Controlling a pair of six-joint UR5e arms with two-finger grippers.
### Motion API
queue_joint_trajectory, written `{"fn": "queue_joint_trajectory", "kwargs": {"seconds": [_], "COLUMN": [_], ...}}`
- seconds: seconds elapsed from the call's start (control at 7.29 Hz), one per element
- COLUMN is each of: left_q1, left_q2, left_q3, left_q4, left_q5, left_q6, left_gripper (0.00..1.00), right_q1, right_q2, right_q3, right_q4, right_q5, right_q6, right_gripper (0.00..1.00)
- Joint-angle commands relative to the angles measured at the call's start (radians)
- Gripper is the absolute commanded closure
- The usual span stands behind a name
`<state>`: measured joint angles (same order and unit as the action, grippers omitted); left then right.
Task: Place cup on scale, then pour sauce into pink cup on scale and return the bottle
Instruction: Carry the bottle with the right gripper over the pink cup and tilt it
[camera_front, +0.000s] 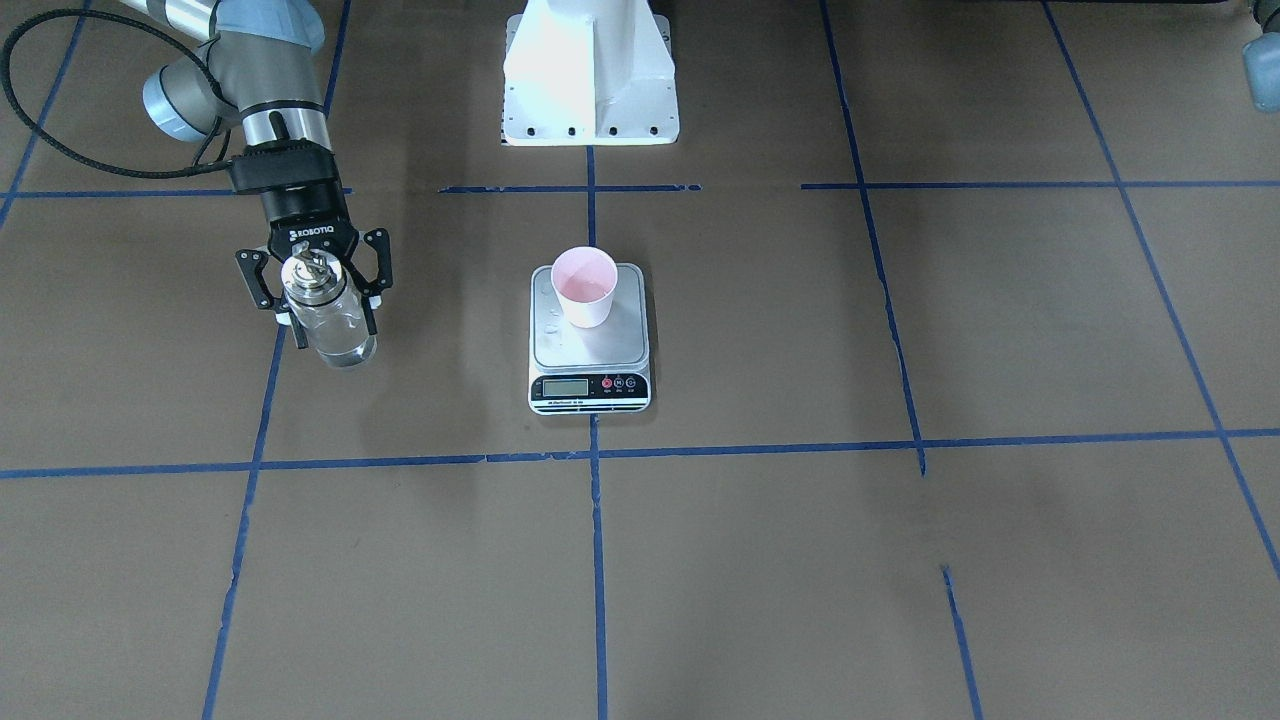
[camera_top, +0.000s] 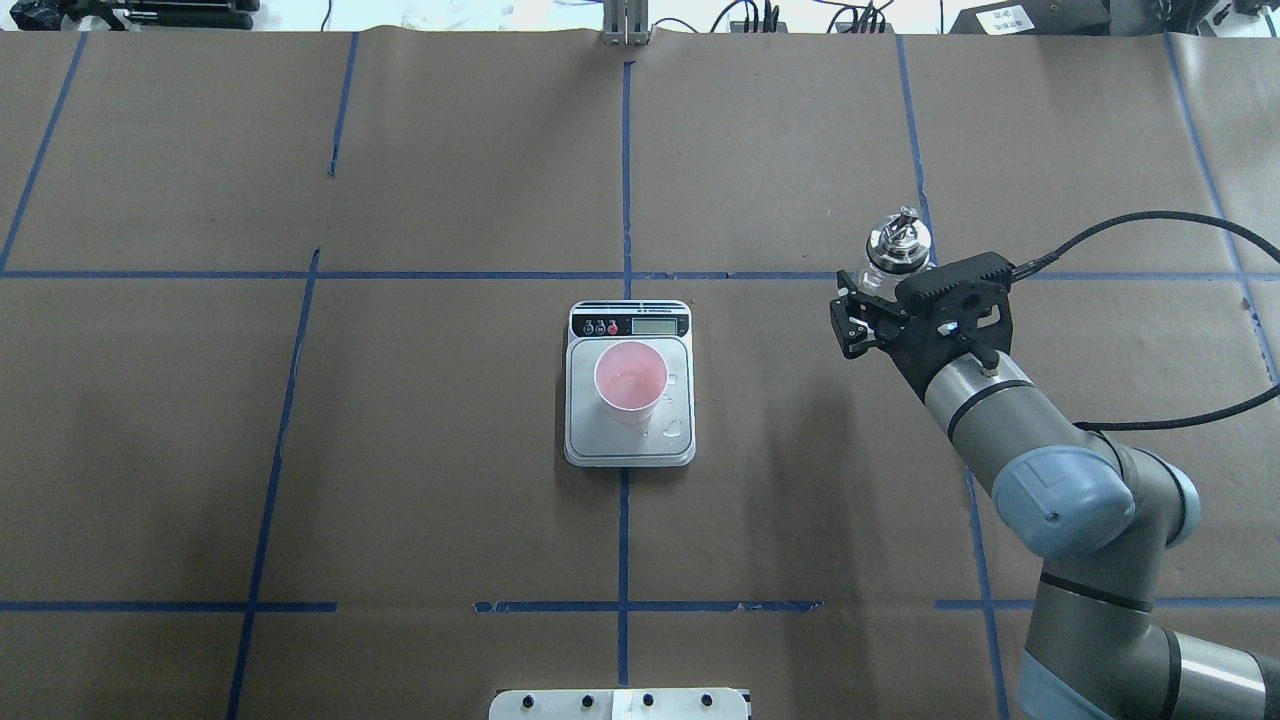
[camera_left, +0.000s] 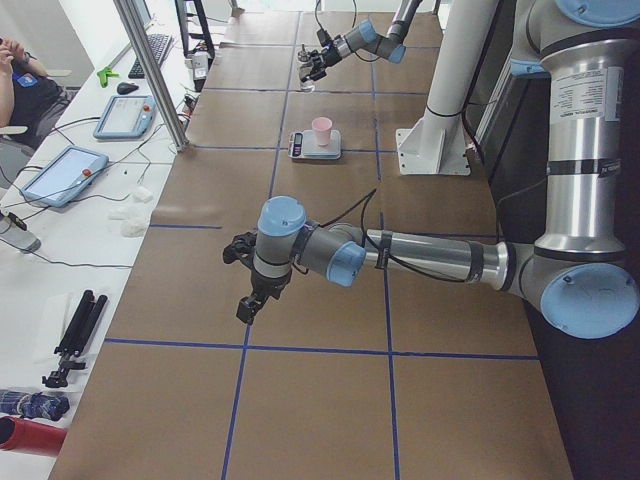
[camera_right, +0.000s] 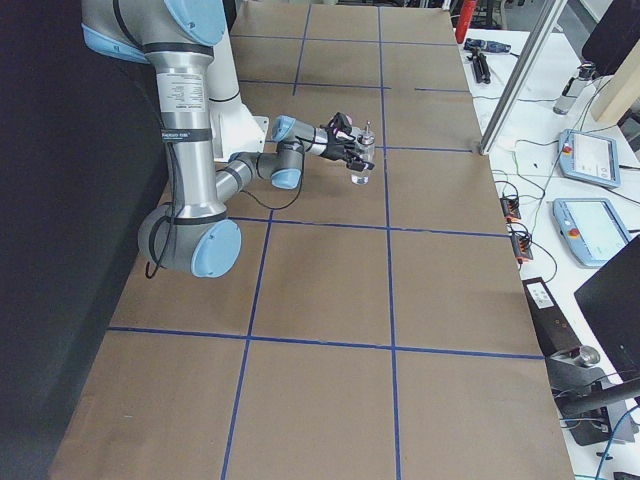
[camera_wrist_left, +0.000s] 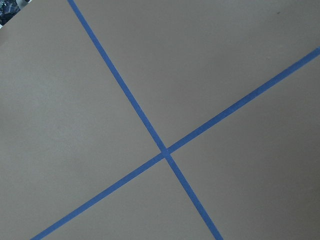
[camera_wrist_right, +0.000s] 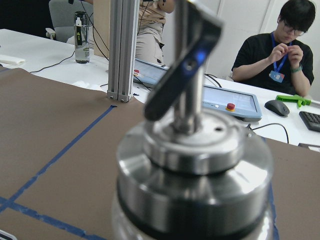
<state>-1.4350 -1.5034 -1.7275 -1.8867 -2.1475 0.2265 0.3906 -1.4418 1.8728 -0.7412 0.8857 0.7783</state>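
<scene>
Cup (camera_front: 588, 308) stands on scale (camera_top: 630, 448) empty, so 1 step looks done; right gripper (camera_front: 328, 310), clamped on the upright bottle (camera_front: 335, 330) well apart from the scale, must pour it into the cup; left gripper (camera_left: 245, 308) can't be judged.

Brown table (camera_top: 400, 450) gridded with blue tape (camera_top: 626, 150), white bench (camera_left: 70, 225) with tablets (camera_left: 62, 173), aluminium post (camera_left: 153, 70)

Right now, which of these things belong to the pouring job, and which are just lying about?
Job: cup, scale, bottle held in the right hand.
Lying about: tablet, computer mouse, keyboard, all on the side desk.
</scene>
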Motion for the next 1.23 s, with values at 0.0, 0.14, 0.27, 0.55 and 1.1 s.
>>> {"fn": "queue_joint_trajectory", "kwargs": {"seconds": [0.0, 0.14, 0.27, 0.55, 1.1], "left_q1": [-0.007, -0.007, -0.01, -0.094, -0.113], "left_q2": [0.0, 0.002, 0.014, 0.017, 0.04], "left_q3": [-0.001, 0.006, 0.012, 0.011, 0.016], "left_q4": [0.0, -0.003, 0.004, 0.055, 0.057], "left_q5": [0.0, -0.002, -0.002, -0.072, -0.1], "left_q6": [0.0, 0.005, 0.008, 0.01, 0.053], "left_gripper": [0.0, 0.0, 0.0, 0.0, 0.0], "right_q1": [-0.028, -0.044, -0.058, -0.072, -0.145], "right_q2": [0.049, 0.061, 0.075, 0.087, 0.233], "right_q3": [-0.004, -0.004, -0.004, -0.006, -0.017], "right_q4": [-0.047, -0.12, -0.177, -0.219, -0.537], "right_q5": [-0.079, -0.117, -0.184, -0.234, -0.393], "right_q6": [-0.202, -0.224, -0.319, -0.538, -0.553], "right_gripper": [1.0, 1.0, 1.0, 1.0, 1.0]}}
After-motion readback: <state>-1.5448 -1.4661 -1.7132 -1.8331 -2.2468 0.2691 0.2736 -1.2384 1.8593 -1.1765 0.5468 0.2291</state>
